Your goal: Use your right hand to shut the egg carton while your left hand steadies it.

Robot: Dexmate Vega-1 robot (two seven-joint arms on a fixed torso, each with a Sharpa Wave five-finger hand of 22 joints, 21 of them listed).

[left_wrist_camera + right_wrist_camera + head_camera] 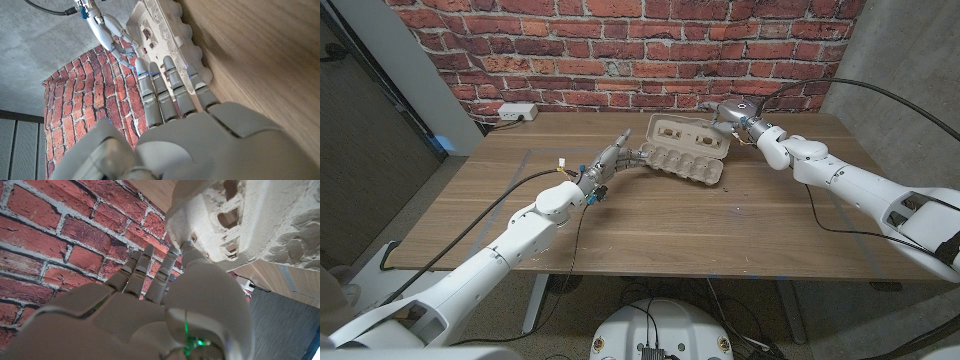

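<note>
Wooden table (650, 215), beige pulp egg carton (685, 150) — lid up, left robot hand (612, 160) touching, right robot hand (728, 113) gripping lid.

No readable text, label, brand, number or sign is showing anywhere in these pictures. The egg carton (686, 151) is showing only bare moulded pulp, with the red brick wall showing through openings in its lid in the left wrist view. The brick wall (620, 45) and the worktop (650, 215) are carrying no writing.
</note>
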